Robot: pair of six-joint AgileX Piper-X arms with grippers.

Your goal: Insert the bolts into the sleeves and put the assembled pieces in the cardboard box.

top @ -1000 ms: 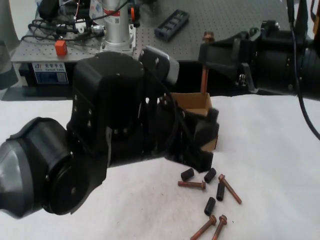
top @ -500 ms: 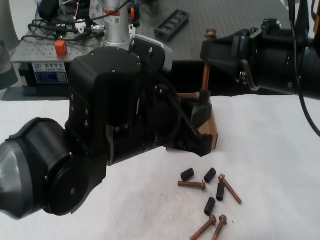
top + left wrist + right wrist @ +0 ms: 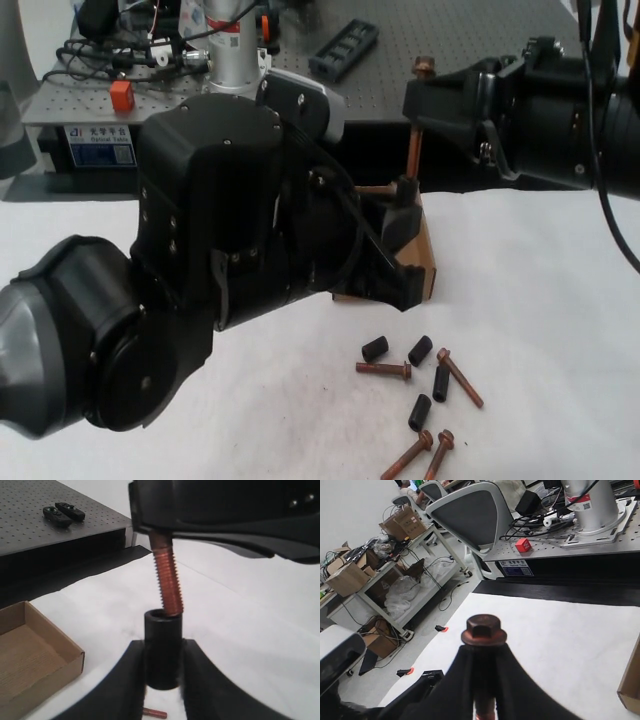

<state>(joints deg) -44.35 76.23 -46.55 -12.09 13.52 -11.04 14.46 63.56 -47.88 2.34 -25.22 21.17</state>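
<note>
Grips upright sleeve (image 3: 162, 640) in left claw (image 3: 162, 666), pinches bolt (image 3: 167, 580) in right claw (image 3: 483, 661), holds bolt tip at sleeve mouth near cardboard box (image 3: 45, 685).

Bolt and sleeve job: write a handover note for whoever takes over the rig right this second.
Left gripper: shut on a black sleeve, held upright above the white cloth.
Right gripper: shut on a copper bolt, head up, threaded tip at the sleeve's mouth.
Cardboard box: beside the left gripper; the floor that shows holds no assembled piece.
On the cloth: four loose sleeves and four loose bolts.
Done: bolt lined up with sleeve.
Left: push it in, box the piece, repeat for the loose ones.
</note>
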